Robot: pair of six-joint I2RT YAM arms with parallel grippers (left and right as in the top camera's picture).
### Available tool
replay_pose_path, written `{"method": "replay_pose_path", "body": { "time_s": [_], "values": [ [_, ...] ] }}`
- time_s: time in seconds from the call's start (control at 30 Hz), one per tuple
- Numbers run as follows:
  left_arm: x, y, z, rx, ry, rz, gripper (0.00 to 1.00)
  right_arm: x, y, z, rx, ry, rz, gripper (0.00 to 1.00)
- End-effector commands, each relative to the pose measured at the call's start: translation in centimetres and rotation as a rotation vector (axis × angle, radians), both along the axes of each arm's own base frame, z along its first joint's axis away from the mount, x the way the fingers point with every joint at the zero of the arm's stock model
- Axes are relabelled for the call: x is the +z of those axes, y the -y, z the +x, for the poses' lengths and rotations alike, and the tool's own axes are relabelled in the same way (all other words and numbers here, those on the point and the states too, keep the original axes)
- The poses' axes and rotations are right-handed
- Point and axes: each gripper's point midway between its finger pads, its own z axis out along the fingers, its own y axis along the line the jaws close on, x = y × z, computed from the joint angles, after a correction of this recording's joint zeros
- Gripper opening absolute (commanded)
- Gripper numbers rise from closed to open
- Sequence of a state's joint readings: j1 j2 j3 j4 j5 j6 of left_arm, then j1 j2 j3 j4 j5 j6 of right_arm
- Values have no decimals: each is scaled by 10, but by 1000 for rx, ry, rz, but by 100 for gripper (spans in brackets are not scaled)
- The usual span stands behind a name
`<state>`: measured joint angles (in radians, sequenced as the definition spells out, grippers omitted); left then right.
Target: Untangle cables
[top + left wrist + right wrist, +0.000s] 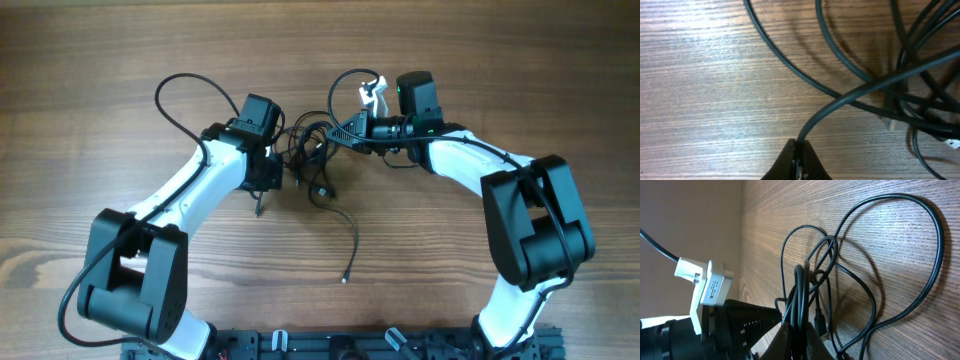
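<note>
The cables (310,150) are thin black wires knotted in a small bundle on the wooden table, between my two grippers. One strand trails toward the front and ends in a small plug (345,278). My left gripper (263,195) is just left of the bundle. In the left wrist view it (800,152) is shut on a single cable strand (840,100) that curves up and right into the tangle (920,90). My right gripper (337,135) reaches in from the right. In the right wrist view it (800,330) is shut on several bundled strands (807,285); a wide loop (935,240) lies beyond.
A thicker black cord (165,95) loops behind the left arm. A white camera mount (372,95) sits on the left gripper and shows in the right wrist view (707,287). The arm bases stand along the table's front edge (330,345).
</note>
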<state>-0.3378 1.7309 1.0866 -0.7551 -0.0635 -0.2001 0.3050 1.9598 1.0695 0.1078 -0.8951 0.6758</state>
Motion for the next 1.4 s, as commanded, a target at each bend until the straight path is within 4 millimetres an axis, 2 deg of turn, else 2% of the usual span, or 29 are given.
{"method": "replay_pose_path", "body": {
  "time_s": [0.0, 0.03, 0.07, 0.1, 0.2, 0.27, 0.4, 0.53, 0.6, 0.67, 0.8, 0.9, 1.0, 1.13, 1.2, 1.23, 1.33, 1.37],
  "values": [
    [3, -11, 14, 72, 57, 36, 21, 0, 1, 2, 0, 25, -11, 4],
    [8, -15, 19, 108, 77, 56, 27, 0, 1, 2, 0, 25, -11, 4],
    [15, -20, 23, 152, 93, 79, 45, 0, 1, 2, 0, 24, -11, 4],
    [25, -25, 27, 199, 112, 101, 50, 0, 1, 2, 0, 25, -12, 4],
    [69, -16, 46, 209, 173, 65, 46, 0, 1, 2, 0, 25, -11, 4],
    [80, -2, 48, 154, 185, 24, 42, 0, 1, 2, 0, 25, -12, 4],
    [76, 57, 29, -84, 93, -193, 42, 0, 1, 2, 0, 25, -11, 4],
    [73, 80, 25, -199, 104, -198, 43, 0, 1, 2, 0, 24, -11, 4],
    [65, 91, 24, -274, 101, -185, 44, 0, 1, 2, 0, 25, -11, 4],
    [54, 92, 25, -326, 94, -150, 45, 0, 1, 2, 0, 24, -11, 4],
    [36, 91, 39, -292, 97, -142, 47, 0, 1, 2, 0, 24, -11, 4],
    [32, 90, 44, -286, 103, -143, 48, 0, 1, 2, 0, 24, -11, 4],
    [32, 90, 44, -320, 105, -135, 45, 0, 1, 2, 0, 25, -11, 4],
    [22, 87, 37, -339, 85, -127, 39, 0, 1, 2, 0, 25, -12, 4],
    [17, 85, 34, -338, 75, -123, 17, 0, 1, 2, 0, 24, -11, 4],
    [17, 84, 34, -335, 76, -124, 10, 0, 1, 2, 0, 25, -11, 4],
    [17, 85, 35, -336, 78, -125, 8, 0, 1, 2, 0, 24, -11, 4],
    [17, 85, 34, -336, 77, -125, 4, 0, 1, 2, 0, 24, -11, 4]
  ]
}}
